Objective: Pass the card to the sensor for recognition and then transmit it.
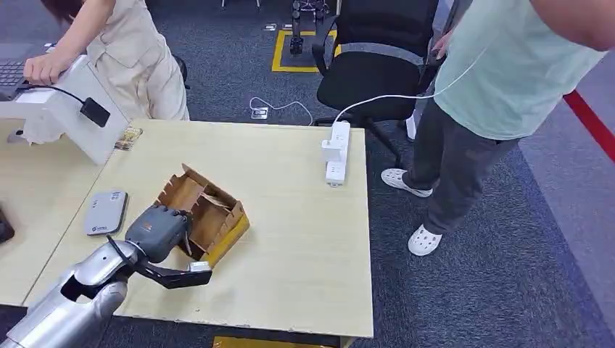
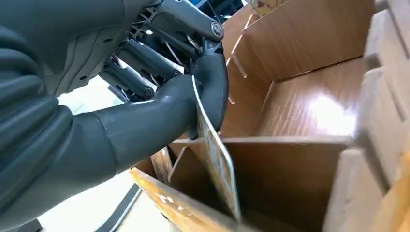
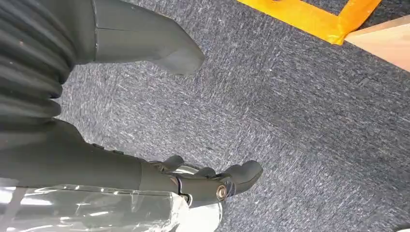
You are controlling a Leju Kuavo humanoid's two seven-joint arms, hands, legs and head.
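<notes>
My left hand (image 1: 158,228) is at the near end of an open wooden box (image 1: 210,210) with divided compartments on the pale table. In the left wrist view, the thumb and a finger of the left hand (image 2: 159,106) pinch a thin card (image 2: 217,162) by its upper edge. The card stands edge-on, its lower end down inside a compartment of the wooden box (image 2: 309,106). A flat grey sensor pad (image 1: 106,212) lies on the table just left of my hand. My right hand (image 3: 121,169) hangs over blue-grey carpet, thumb and fingers apart, holding nothing.
A white power strip (image 1: 336,152) with its cable lies at the table's far right edge. A white stand (image 1: 69,109) with a black cable sits at the far left, with a person (image 1: 138,58) leaning over it. Another person (image 1: 493,94) and a black office chair (image 1: 384,58) stand beyond the table.
</notes>
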